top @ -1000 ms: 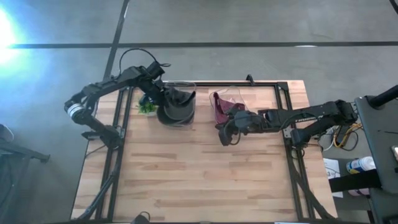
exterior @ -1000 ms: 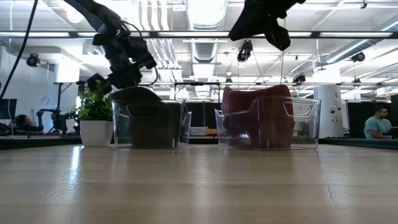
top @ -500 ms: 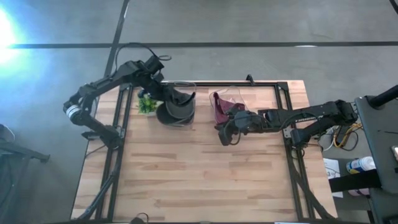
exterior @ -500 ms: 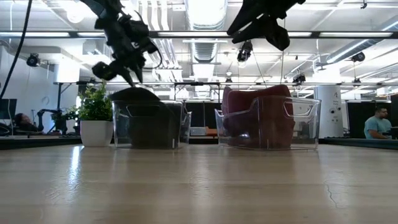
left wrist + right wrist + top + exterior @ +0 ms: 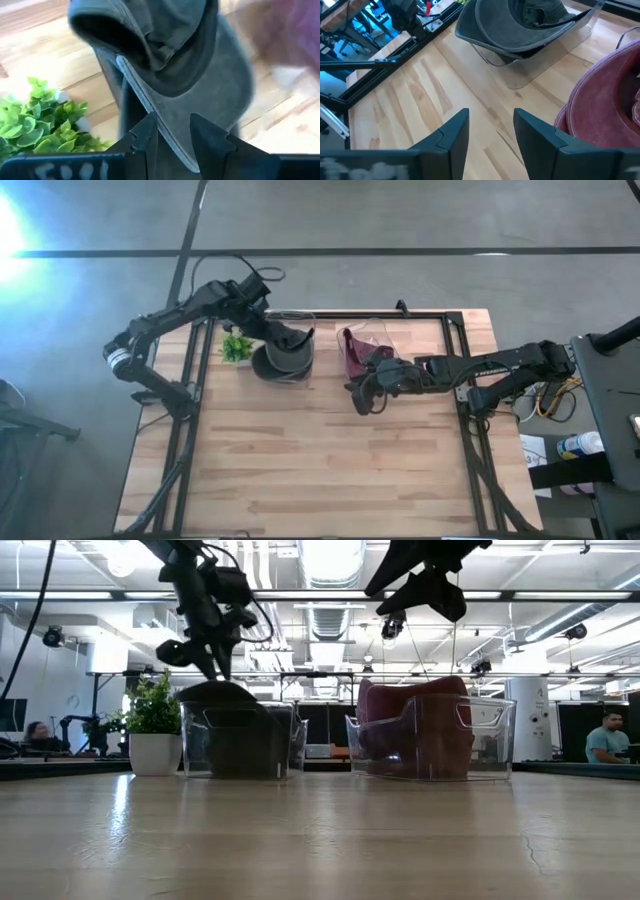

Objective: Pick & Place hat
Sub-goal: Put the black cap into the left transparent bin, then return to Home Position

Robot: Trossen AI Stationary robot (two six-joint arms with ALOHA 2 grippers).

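Left of the clear bin (image 5: 238, 740) stands a small potted plant (image 5: 236, 348), and directly above that bin's left side hangs the left end effector (image 5: 262, 328), its fingers parted with nothing between them. The grey hat (image 5: 165, 55) lies slumped in the bin, crown up and brim toward the front wall. It looks light and soft, likely to fold when lifted, so the stiffer brim edge seems the best place to pinch. Right of the bin sits a second clear bin (image 5: 480, 735) holding a maroon hat (image 5: 605, 100). The right end effector (image 5: 365, 395) hovers over the bench (image 5: 320, 470) just beside that second bin, fingers partly open, empty.
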